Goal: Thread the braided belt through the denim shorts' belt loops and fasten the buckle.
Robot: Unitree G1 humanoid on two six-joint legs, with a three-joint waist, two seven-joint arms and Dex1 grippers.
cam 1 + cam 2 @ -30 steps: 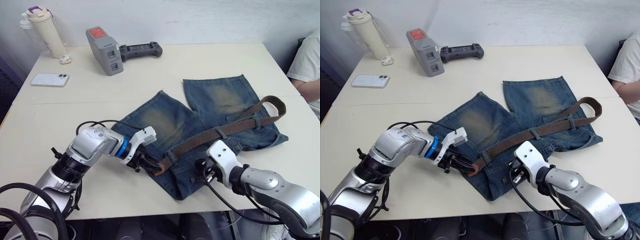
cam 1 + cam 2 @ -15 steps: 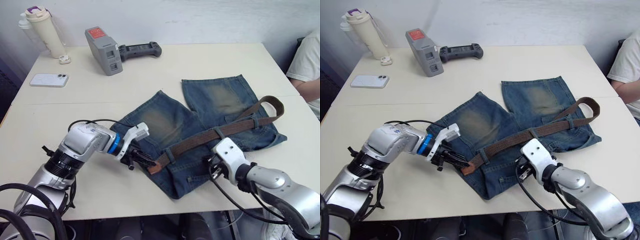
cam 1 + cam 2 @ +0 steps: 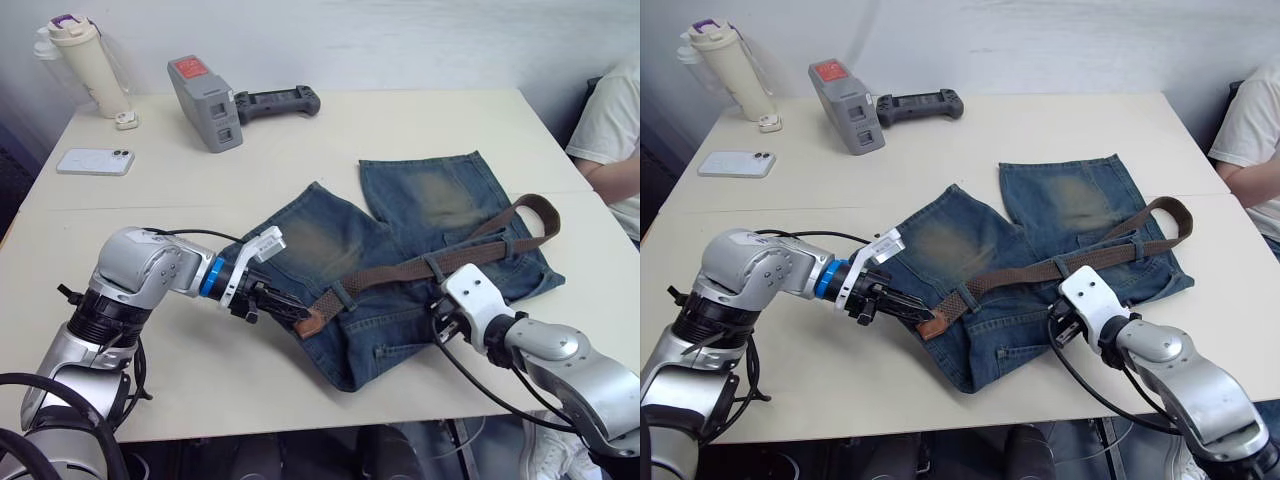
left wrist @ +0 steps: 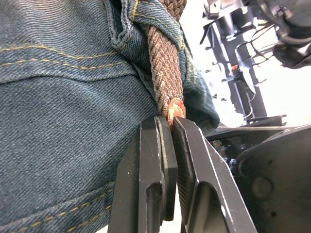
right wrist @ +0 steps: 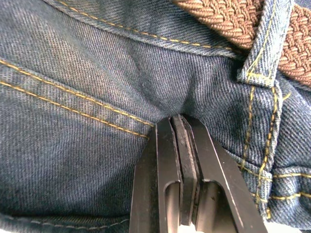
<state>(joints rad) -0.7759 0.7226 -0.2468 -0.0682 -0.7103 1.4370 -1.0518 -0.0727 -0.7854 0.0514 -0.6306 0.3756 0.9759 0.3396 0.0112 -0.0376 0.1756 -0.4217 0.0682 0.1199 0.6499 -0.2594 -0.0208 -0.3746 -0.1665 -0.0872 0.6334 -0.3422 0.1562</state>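
Observation:
The denim shorts lie flat mid-table, waistband toward me. The braided belt runs along the waistband under belt loops and curls back in a bend at the right end. My left gripper is shut on the belt's tan tip at the waistband's left end, just past a loop. My right gripper is shut, its tips against the denim below the waistband, near another loop. The buckle is hidden.
At the back left stand a cream bottle, a white phone, a grey device and a black controller. A person's arm shows at the right edge. The table's front edge is close below the shorts.
My left gripper has closed on the tan tip and lifted it a little. My right gripper has shifted right along the shorts, staying shut.

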